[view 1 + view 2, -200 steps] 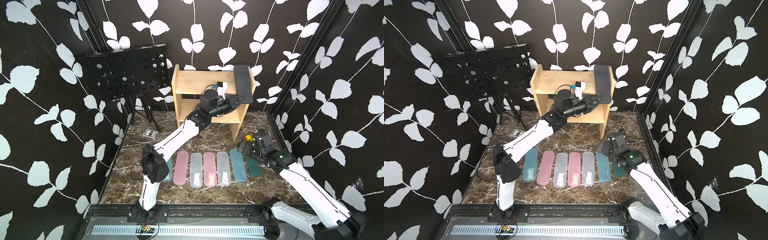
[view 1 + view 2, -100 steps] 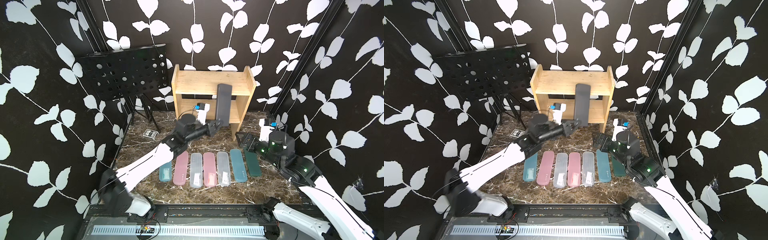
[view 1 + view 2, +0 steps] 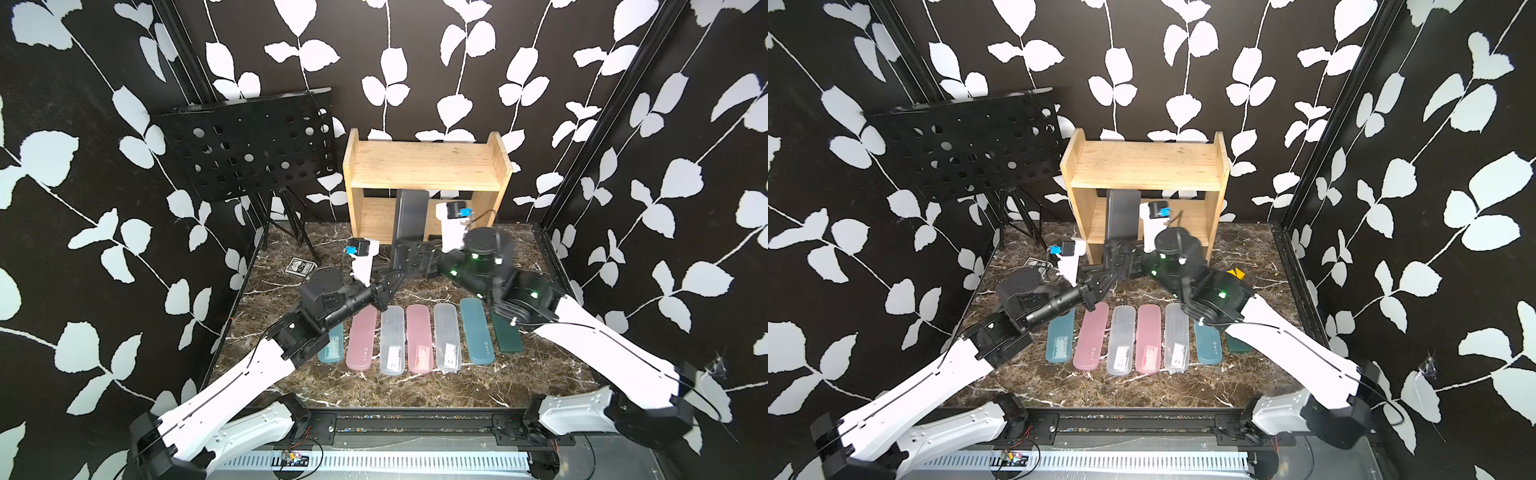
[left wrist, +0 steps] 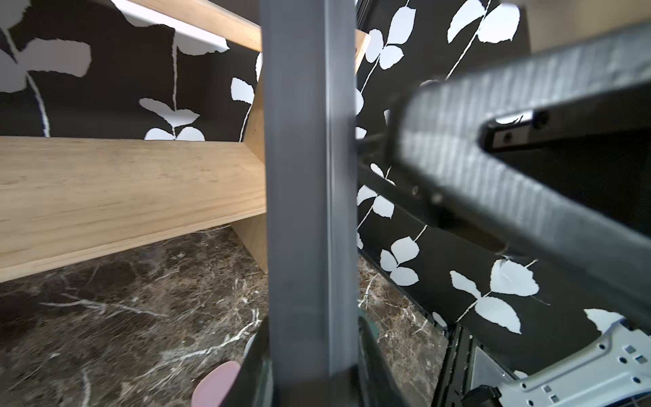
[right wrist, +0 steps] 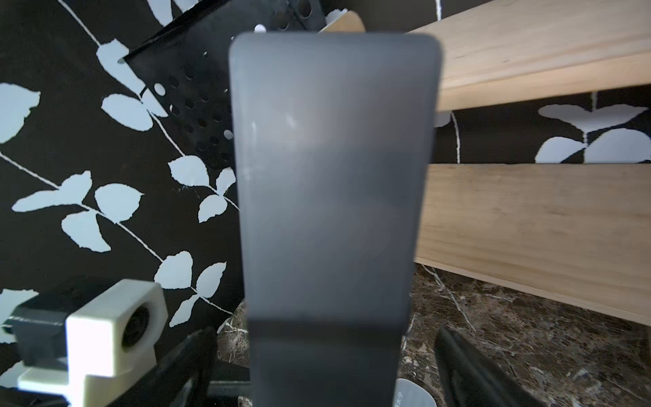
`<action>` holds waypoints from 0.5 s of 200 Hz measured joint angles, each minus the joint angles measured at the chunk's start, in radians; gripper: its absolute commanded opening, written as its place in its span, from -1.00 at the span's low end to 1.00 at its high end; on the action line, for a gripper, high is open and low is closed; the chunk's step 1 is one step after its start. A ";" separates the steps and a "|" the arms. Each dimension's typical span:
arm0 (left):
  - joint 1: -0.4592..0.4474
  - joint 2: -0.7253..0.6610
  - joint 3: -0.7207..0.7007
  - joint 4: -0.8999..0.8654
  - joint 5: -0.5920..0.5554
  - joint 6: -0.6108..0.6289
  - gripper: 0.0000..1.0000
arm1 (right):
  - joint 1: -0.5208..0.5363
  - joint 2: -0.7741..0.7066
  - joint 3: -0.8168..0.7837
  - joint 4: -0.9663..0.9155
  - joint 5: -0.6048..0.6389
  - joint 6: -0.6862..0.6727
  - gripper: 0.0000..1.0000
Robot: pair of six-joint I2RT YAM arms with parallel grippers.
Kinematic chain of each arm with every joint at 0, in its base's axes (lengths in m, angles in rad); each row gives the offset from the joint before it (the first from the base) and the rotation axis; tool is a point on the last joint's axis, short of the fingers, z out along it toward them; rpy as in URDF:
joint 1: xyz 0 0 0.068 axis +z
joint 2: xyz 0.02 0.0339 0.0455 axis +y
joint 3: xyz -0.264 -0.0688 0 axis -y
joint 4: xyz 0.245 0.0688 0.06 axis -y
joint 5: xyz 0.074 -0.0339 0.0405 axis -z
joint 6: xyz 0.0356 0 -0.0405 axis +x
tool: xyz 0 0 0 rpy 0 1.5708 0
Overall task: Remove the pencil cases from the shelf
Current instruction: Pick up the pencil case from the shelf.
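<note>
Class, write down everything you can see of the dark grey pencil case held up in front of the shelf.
The dark grey pencil case is a long, flat, matte hard-plastic case with rounded corners, closed, with a seam along its narrow edge. It stands upright in the air before the lower tier of the shelf. The left gripper pinches its lower end; the right gripper, open, flanks it without touching.
</note>
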 measured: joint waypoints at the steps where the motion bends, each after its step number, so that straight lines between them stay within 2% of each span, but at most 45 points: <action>1: 0.000 -0.003 -0.001 -0.003 -0.001 0.001 -1.00 | 0.002 0.005 0.003 0.000 0.001 -0.001 0.99; 21: 0.001 -0.035 -0.014 -0.027 -0.017 0.010 -1.00 | 0.022 0.046 0.039 0.005 0.014 -0.010 0.98; 67: 0.002 -0.098 -0.033 -0.070 -0.023 0.027 -1.00 | 0.024 0.068 0.051 0.013 0.038 -0.014 0.80; 100: 0.002 -0.128 -0.039 -0.102 -0.023 0.032 -1.00 | 0.034 0.068 0.051 0.026 0.030 -0.010 0.32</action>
